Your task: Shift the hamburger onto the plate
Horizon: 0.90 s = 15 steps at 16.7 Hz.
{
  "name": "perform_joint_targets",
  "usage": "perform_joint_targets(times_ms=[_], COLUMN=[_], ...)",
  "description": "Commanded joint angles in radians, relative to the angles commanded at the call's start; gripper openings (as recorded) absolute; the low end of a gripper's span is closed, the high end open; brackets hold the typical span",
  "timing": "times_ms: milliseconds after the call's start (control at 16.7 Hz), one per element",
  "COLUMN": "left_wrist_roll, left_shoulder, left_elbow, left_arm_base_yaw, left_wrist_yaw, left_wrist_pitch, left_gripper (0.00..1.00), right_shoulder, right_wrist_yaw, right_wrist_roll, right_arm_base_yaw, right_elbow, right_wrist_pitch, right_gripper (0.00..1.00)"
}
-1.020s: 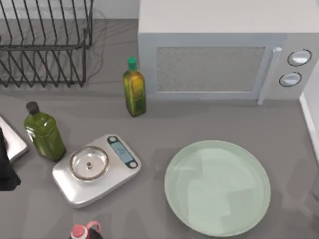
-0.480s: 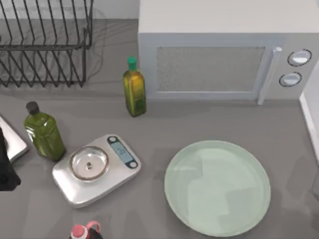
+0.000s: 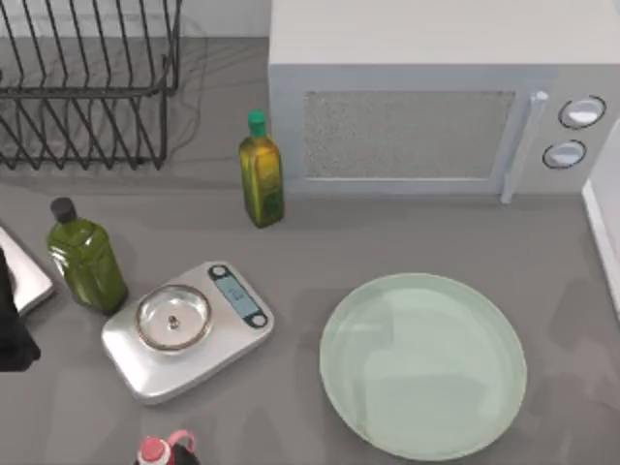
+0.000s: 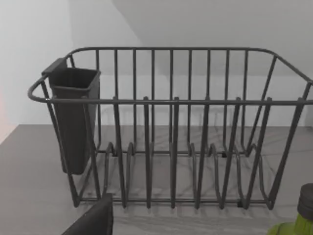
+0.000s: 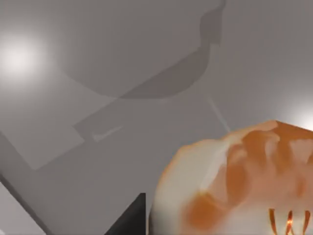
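Hamburger (image 5: 234,181) sits right up close to your right wrist camera, with grey counter (image 5: 98,147) behind it; you cannot tell if the right jaws pinch it. From above, you see the microwave (image 3: 426,107), then the rack (image 3: 87,87). The plate (image 3: 423,365) lies bare on the counter's right. Your left arm (image 3: 12,320) waits at the left edge, jaws hidden.

The hamburger (image 5: 234,181) and a pink-capped bottle (image 3: 165,450) are cut off by frame edges.
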<state>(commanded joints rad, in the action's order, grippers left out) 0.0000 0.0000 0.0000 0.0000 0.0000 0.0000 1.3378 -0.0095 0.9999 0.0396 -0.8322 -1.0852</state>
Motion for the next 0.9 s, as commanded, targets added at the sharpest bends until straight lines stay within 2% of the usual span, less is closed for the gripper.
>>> perform_joint_targets(times_ms=[180, 540, 720, 900], left_wrist_roll=[0.0, 0.0, 0.0, 0.0], left_shoulder=[0.0, 0.0, 0.0, 0.0], left_elbow=[0.0, 0.0, 0.0, 0.0], left_arm_base_yaw=[0.0, 0.0, 0.0, 0.0], left_wrist_yaw=[0.0, 0.0, 0.0, 0.0], left_wrist_pitch=[0.0, 0.0, 0.0, 0.0], left_gripper=[1.0, 1.0, 1.0, 1.0], right_shoulder=[-0.043, -0.035, 0.016, 0.1], right_wrist_yaw=[0.0, 0.0, 0.001, 0.004], right_wrist_roll=[-0.003, -0.017, -0.112, -0.29], right_arm_base_yaw=[-0.001, 0.008, 0.056, 0.136], right_elbow=[-0.056, -0.063, -0.108, -0.183], right_wrist_pitch=[-0.075, -0.078, -0.084, -0.091], right_gripper=[0.0, 0.0, 0.0, 0.0])
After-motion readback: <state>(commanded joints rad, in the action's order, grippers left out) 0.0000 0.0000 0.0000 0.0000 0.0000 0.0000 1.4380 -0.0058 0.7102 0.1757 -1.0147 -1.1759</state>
